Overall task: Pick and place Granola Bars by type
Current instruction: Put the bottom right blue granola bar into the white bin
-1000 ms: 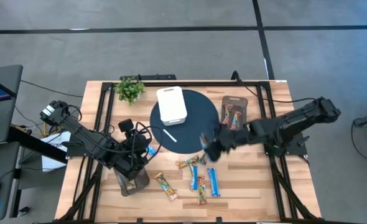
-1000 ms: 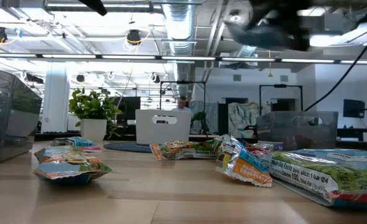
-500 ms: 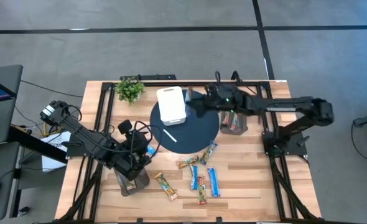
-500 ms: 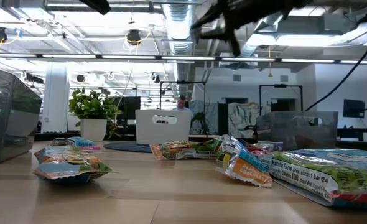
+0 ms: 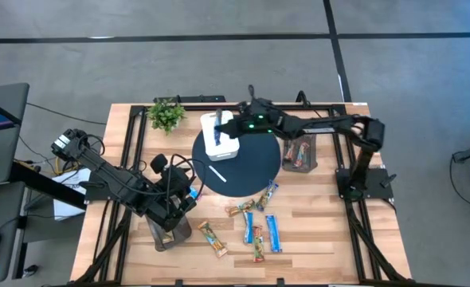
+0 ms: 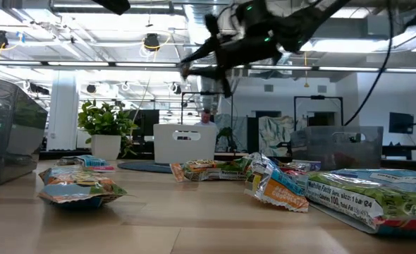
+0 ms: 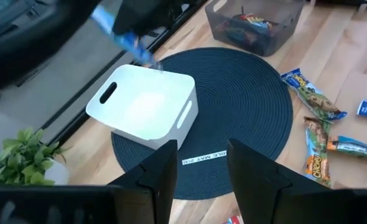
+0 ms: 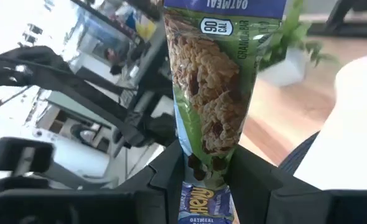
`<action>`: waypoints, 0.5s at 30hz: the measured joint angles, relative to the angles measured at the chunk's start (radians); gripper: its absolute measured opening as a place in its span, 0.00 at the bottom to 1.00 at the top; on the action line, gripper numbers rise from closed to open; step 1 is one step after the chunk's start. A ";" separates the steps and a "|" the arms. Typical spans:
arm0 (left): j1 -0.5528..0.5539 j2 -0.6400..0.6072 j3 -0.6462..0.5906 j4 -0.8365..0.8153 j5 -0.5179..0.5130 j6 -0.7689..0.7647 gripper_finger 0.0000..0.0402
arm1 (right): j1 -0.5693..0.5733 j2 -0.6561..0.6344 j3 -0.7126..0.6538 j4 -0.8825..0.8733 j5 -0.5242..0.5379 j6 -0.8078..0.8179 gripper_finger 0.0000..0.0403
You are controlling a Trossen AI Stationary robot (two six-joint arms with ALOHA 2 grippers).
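My right gripper [image 5: 221, 126] hovers over the white tray [image 5: 219, 135] on the dark round mat [image 5: 255, 163], shut on a blue-and-green granola bar [image 8: 214, 93]. The bar also shows in the left wrist view as a blue bar [image 7: 118, 31] above the white tray [image 7: 146, 109]. Several more bars [image 5: 255, 227] lie flat on the wood near the table's near edge. A grey bin [image 5: 300, 149] at the mat's right holds other bars. My left gripper [image 5: 175, 203] waits open, high over the table's left, with a blue bar [image 5: 192, 194] beside it. My right gripper pinches the granola bar between its two fingers [image 8: 171, 171], close to one end [image 8: 205, 155]; a short stub of wrapper [image 8: 205, 208] shows behind the fingers. The bar runs forward along the fingers and is lifted clear, high over the white tray.
A potted plant [image 5: 166, 114] stands at the far left corner. A thin white stick [image 5: 217, 174] lies on the mat. A second grey bin [image 5: 167, 231] sits under my left arm. Bare wood lies on the near right side of the table.
My right arm has swung from the loose bars near the table's middle, up and toward the far left, to a place over the white tray, carrying the bar with it. The left arm has kept still.
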 joint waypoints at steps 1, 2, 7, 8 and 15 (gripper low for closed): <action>0.000 0.000 0.000 0.000 0.000 -0.005 0.34 | -0.004 0.019 0.022 -0.036 -0.012 0.005 0.25; 0.000 0.000 0.000 0.000 0.000 -0.011 0.34 | -0.005 0.039 0.045 -0.079 -0.020 0.007 0.25; 0.000 0.000 0.000 0.000 0.003 -0.033 0.34 | -0.027 0.090 0.143 -0.315 -0.014 -0.038 0.25; 0.000 0.000 0.000 -0.001 0.004 -0.038 0.34 | -0.031 0.090 0.150 -0.358 -0.010 -0.055 0.25; 0.001 0.000 0.000 -0.002 -0.005 -0.039 0.34 | -0.037 0.074 0.177 -0.414 0.035 -0.161 0.26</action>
